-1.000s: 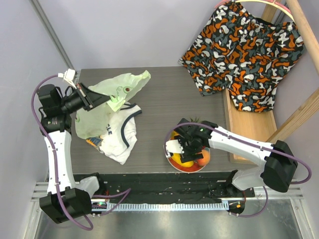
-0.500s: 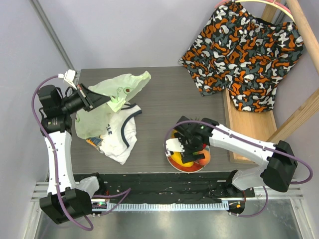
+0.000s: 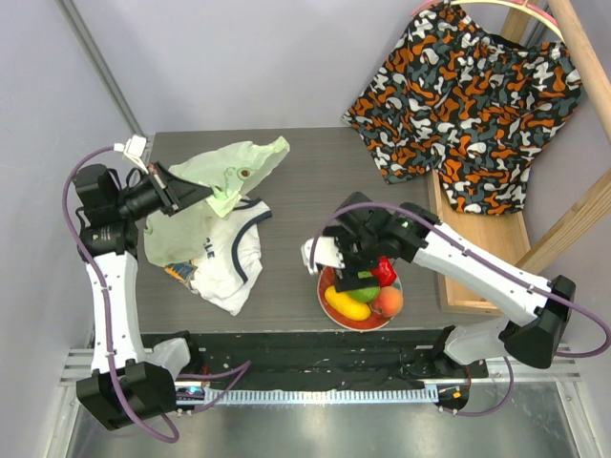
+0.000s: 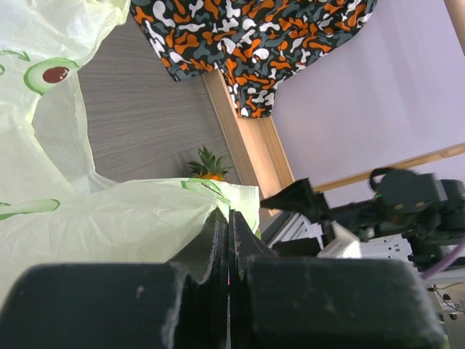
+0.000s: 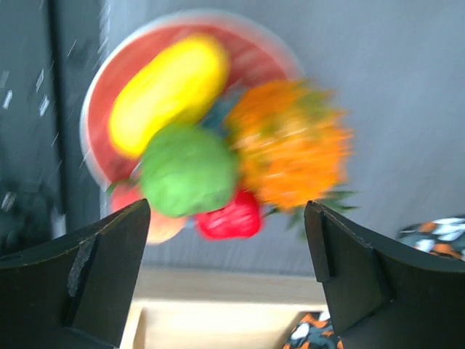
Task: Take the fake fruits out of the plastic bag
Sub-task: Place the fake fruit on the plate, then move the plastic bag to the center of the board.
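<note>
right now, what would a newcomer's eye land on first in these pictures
Probably the heap of bright fake fruits on the red plate at the near right of the table, with the open right gripper over it. Next come the pale-green plastic bag at the left, pinched in the shut left gripper, and the orange camouflage garment hanging at the right rear.
</note>
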